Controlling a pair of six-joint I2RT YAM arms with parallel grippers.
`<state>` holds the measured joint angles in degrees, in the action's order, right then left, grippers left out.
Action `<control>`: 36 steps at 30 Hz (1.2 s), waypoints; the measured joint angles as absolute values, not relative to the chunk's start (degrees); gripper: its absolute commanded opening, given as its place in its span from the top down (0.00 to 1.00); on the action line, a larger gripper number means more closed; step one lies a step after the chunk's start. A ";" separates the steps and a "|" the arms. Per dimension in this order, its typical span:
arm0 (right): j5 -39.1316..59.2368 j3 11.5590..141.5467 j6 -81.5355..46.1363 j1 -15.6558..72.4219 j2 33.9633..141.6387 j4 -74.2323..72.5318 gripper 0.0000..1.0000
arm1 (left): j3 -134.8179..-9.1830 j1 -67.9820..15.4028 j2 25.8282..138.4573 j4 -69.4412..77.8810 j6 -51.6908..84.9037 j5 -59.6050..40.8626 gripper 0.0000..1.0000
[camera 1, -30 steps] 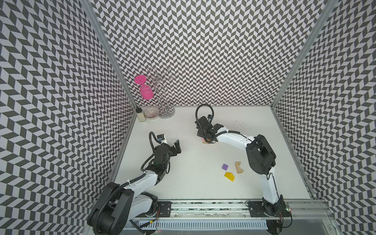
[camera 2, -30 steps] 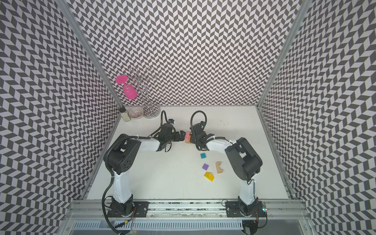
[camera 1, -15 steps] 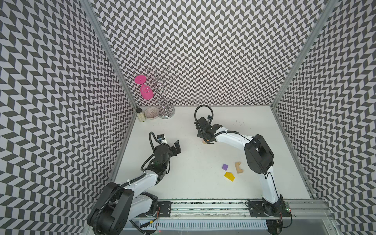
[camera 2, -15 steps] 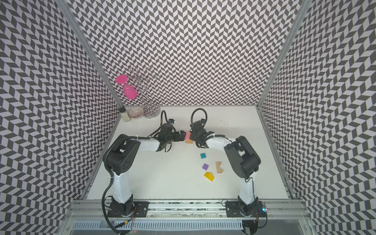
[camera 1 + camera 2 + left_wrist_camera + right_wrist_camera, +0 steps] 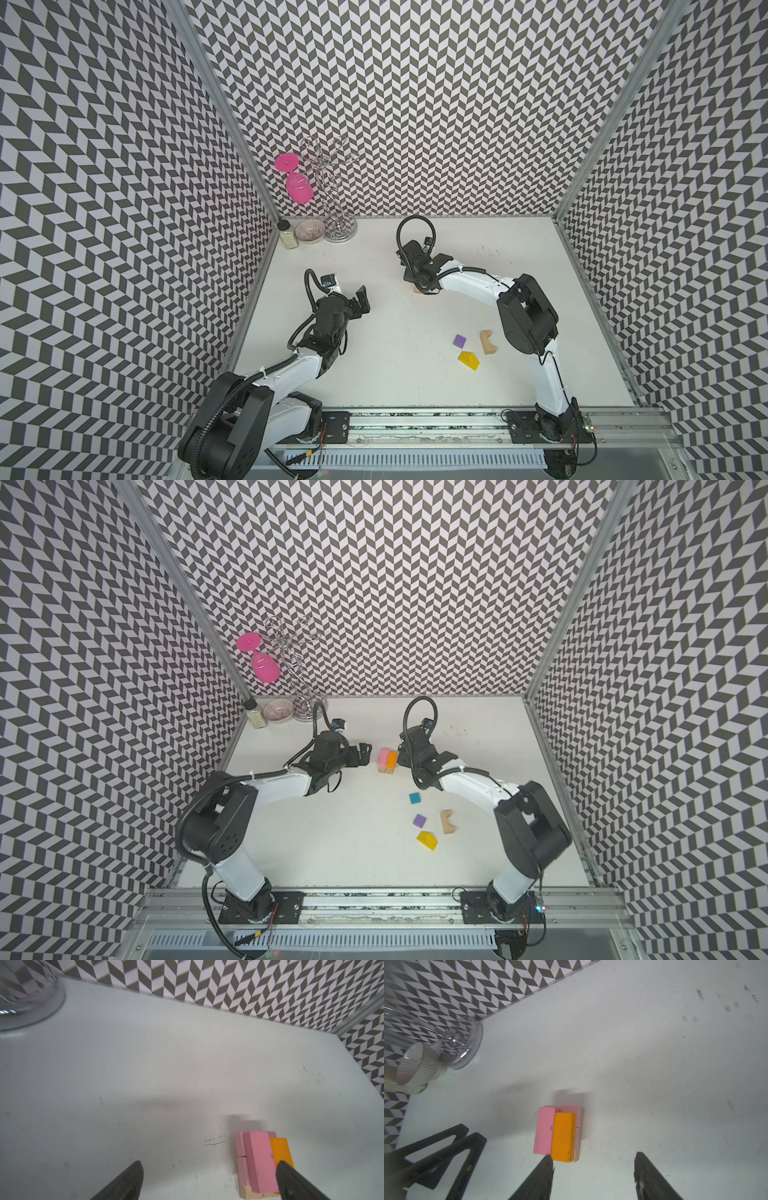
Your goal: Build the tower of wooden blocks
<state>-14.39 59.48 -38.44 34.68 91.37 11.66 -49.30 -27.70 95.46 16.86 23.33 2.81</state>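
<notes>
Two slabs top the tower point(image 5: 578, 1126): the pink slab point(image 5: 544, 1131) and the orange slab point(image 5: 562, 1136), side by side on a paler pink layer over a tan base. A second ago the right gripper point(image 5: 592, 1156) was pinched shut over the stack. Now its fingers stand apart with nothing between them, and the tower sits just ahead of one fingertip. That tip meets the slabs' near corner in the wrist view, but whether it touches them cannot be told. The left gripper point(image 5: 208, 1164) is spread wide and empty, as before, with the tower close by one finger, which covers part of the orange slab. In a top view the tower point(image 5: 387, 762) stands in plain sight between the two grippers, with the teal cube point(image 5: 414, 798) on the near side of the right gripper. In a top view only a tan sliver of the tower point(image 5: 417, 290) peeks from under that gripper, the teal cube is hidden, and the left gripper point(image 5: 360, 300) appears well short of the stack. Both top views show the purple cube point(image 5: 459, 341), the yellow roof piece point(image 5: 468, 360) and the tan arch point(image 5: 488, 342) lying loose well to the near side of the right gripper, by its arm's elbow. Of the wrist views, only the right one shows the ribbed bowl point(image 5: 415, 1068) off beyond the left gripper.
</notes>
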 measured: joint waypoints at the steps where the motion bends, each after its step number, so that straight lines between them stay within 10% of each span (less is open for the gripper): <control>1: -13.45 57.39 -37.67 34.68 89.80 10.98 0.37 | -47.35 -27.68 92.99 17.28 23.42 3.53 0.00; 13: -5.21 43.97 -31.22 36.51 88.42 8.08 0.38 | -23.55 -19.68 70.78 20.53 23.92 15.62 0.00; 36: -13.32 46.74 -31.27 42.22 94.43 12.86 0.59 | -21.56 -17.85 71.99 23.40 25.17 16.25 0.00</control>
